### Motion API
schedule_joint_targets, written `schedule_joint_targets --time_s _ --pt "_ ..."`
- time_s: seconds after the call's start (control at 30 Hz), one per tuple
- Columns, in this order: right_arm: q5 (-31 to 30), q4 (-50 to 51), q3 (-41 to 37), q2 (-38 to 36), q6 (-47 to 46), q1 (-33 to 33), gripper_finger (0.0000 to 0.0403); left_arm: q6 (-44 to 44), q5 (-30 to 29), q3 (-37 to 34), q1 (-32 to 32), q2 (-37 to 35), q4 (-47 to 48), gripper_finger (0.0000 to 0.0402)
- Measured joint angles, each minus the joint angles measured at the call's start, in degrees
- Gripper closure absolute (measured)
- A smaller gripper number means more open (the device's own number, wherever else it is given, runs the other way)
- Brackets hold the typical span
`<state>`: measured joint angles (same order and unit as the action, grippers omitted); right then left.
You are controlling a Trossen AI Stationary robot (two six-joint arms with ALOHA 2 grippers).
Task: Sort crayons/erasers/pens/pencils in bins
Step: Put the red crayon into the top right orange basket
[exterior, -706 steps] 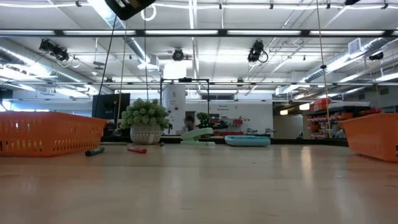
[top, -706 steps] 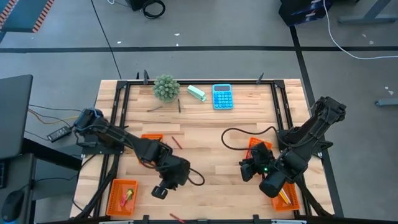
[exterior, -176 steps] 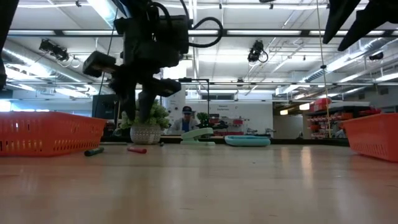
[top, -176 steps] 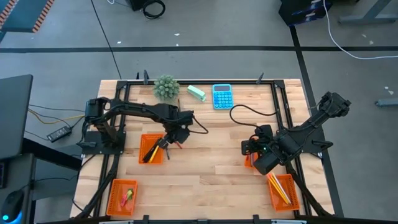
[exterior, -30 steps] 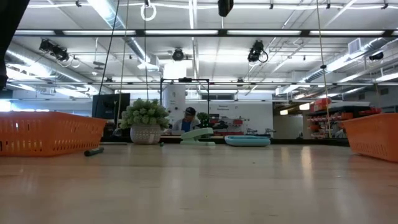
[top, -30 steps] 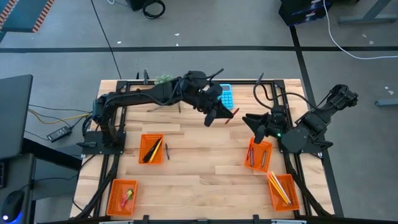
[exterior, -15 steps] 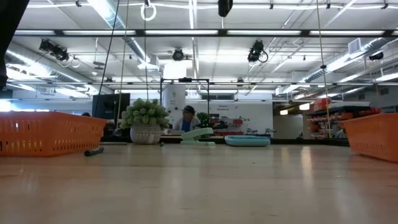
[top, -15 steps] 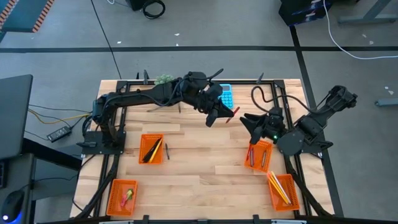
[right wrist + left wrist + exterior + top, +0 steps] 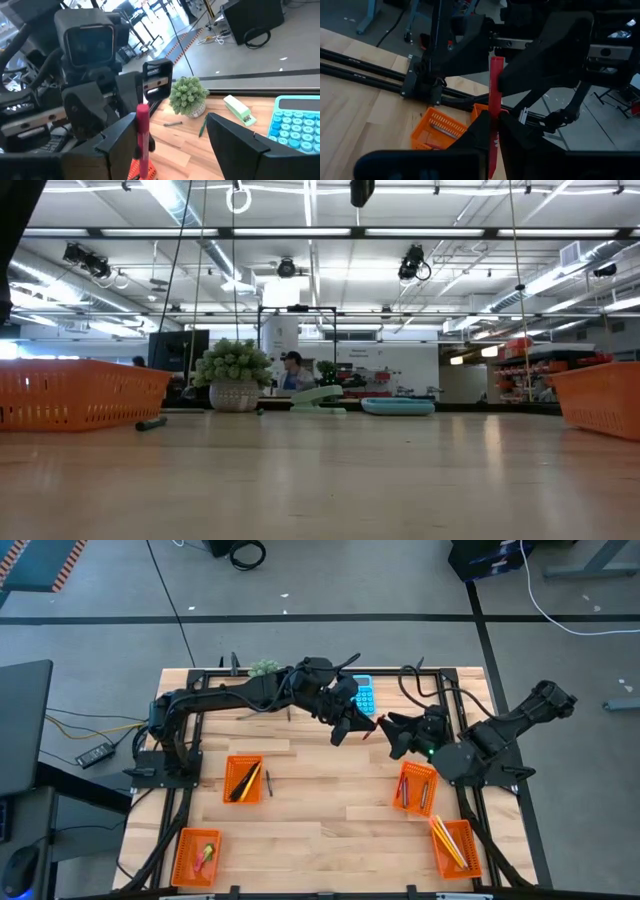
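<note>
My left gripper reaches over the table's far middle, high above the wood, shut on a red crayon. My right gripper faces it from the right, open. In the right wrist view the crayon stands between my right gripper's fingers, close beside one finger; I cannot tell whether they touch. Four orange bins sit on the table: one with crayons, one with pencils, one with pens and pencils, one with erasers. My left gripper pinches the red crayon between its two fingers, on the crayon's near part. The crayon runs on along the fingers, and its free end sticks out well beyond their tips. It is held clear of the table, toward my right gripper.
A dark pen lies beside the far left bin. Two more dark sticks lie by the potted plant. A mint-green stapler and a blue calculator sit at the far edge. A person shows in the room behind.
My right gripper has gone toward the table's far side, up to the crayon's free end, so that its fingers now stand on either side of it. My left gripper has lifted the crayon and carried it to the table's far middle.
</note>
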<state>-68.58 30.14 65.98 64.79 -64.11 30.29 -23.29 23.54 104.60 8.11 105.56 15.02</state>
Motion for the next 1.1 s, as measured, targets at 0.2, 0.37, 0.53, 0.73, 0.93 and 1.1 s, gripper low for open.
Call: schedule_joint_targets --time_s 0.2,0.37,0.53,0.73,0.93,1.1 --pt "2.93 -1.61 0.0 0.0 0.52 -1.91 0.0158 0.25 0.03 -0.02 0.01 0.0 0.01 0.0366" --pt "4.34 -1.65 0.0 0.0 0.69 -2.95 0.0161 0.59 0.03 -0.02 0.01 0.0 0.12 0.036" --pt "4.35 -1.69 0.0 0.0 0.96 -3.26 0.0192 0.57 -0.17 -0.02 0.01 0.03 0.29 0.037" --pt "4.33 -1.8 0.0 0.0 1.26 -3.26 0.0265 0.55 -0.21 -0.02 0.04 0.09 0.38 0.036" --pt "4.3 -1.7 0.02 0.0 0.89 -3.26 0.0316 0.54 -0.23 -0.04 0.08 0.09 0.38 0.0369" --pt "4.27 -1.81 0.04 0.0 1.12 -3.26 0.0346 0.55 -0.17 -0.04 0.08 0.09 0.39 0.0374"
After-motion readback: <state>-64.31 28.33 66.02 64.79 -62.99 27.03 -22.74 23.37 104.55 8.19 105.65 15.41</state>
